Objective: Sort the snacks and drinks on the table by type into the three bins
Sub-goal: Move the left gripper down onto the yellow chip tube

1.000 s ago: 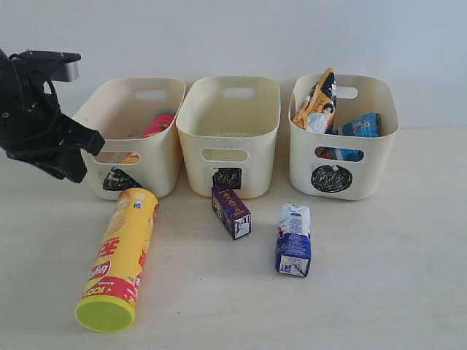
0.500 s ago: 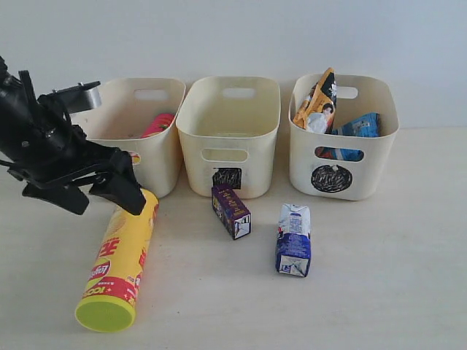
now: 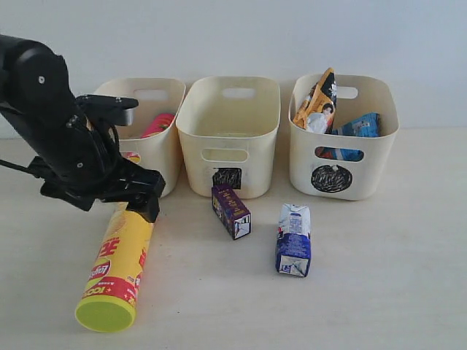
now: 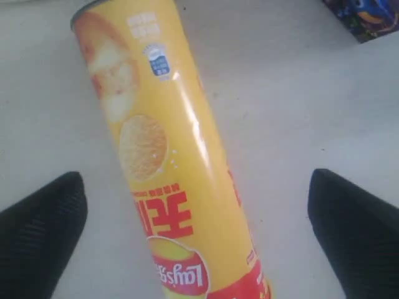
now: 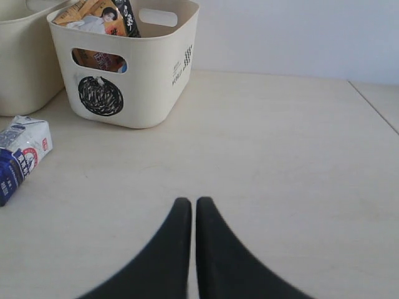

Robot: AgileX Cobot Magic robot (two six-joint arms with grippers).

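Note:
The yellow chip tube [image 3: 120, 262] [image 4: 168, 156] lies on the table, green lid towards the front. My left gripper [image 3: 113, 200] [image 4: 196, 184] hangs open over its far end, one finger on each side, not touching. The pink tube [image 3: 157, 124] lies in the left bin [image 3: 166, 149]. The middle bin [image 3: 230, 138] looks empty. The orange-black bag [image 3: 317, 102] and blue bag [image 3: 359, 125] sit in the circle bin [image 3: 343, 171] [image 5: 143, 75]. The purple carton [image 3: 231, 211] and blue-white carton [image 3: 294, 239] [image 5: 19, 156] lie in front of the bins. My right gripper [image 5: 189, 202] is shut and empty.
The three bins stand in a row at the back against a white wall. My left arm hides the left bin's mark. The pale table [image 5: 280, 156] stretches to the right of the circle bin; a seam or edge runs at its far right.
My left arm has swung from the left of the left bin rightwards and down, and its open fingers now straddle the yellow tube's far end. Nothing else moved.

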